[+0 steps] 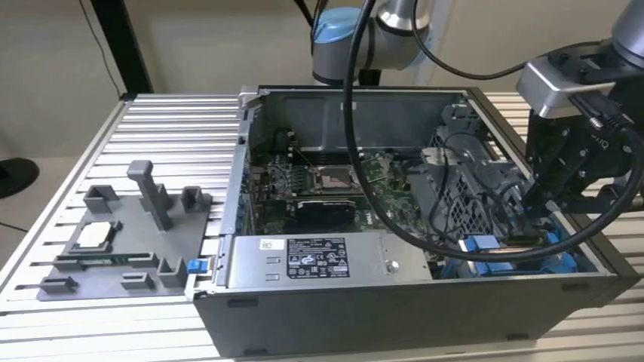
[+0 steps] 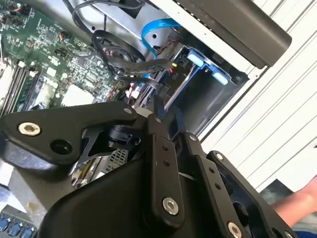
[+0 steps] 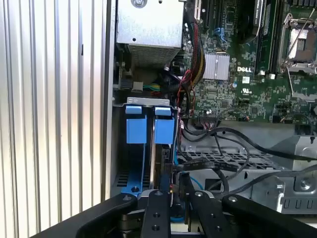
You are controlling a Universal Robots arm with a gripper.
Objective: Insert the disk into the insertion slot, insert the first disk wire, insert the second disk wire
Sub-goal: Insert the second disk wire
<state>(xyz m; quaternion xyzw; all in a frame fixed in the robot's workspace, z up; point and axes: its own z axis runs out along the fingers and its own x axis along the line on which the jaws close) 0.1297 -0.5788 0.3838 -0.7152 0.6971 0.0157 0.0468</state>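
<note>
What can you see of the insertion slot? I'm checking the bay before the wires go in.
The insertion slot is a narrow bay at the open computer case's corner, on the exterior view's right. Its walls look like grey metal; two bright blue plastic tabs sit side by side at one end, and more blue plastic lines its floor. Dark cables run alongside it. The gripper reaches down at its far end, beside a black connector. Whether the disk is fully seated cannot be told.

Black cables (image 3: 233,148) loop across the grey perforated drive cage (image 3: 247,161) just beside the insertion slot (image 3: 148,148), crowding that side. The case wall (image 3: 110,99) hems the slot's other side. Over the motherboard (image 1: 322,177) the case stands open, crossed by the arm's hanging cable (image 1: 352,113).
</note>
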